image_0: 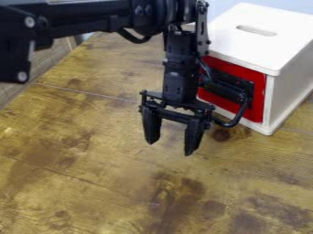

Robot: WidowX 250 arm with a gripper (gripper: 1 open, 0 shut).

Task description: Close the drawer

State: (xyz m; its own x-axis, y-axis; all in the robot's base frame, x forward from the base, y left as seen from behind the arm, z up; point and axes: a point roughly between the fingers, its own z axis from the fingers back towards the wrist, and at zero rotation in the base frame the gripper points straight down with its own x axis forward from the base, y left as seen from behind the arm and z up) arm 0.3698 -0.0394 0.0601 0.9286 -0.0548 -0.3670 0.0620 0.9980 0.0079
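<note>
The drawer [229, 90] is a red front with a black panel and a black loop handle [232, 110], set in a white box [263, 50] at the right back of the table. Its front looks nearly flush with the box. My gripper [173, 141] hangs just left of the handle, above the wooden table, fingers pointing down. It is open with nothing between the fingers. The right finger [196, 135] is close to the handle's loop but apart from it.
The worn wooden table [98, 174] spreads to the left and front. The black arm [73, 18] reaches in from the upper left. A woven panel [31, 55] stands at the left edge. The white box has a slot [257, 30] in its top.
</note>
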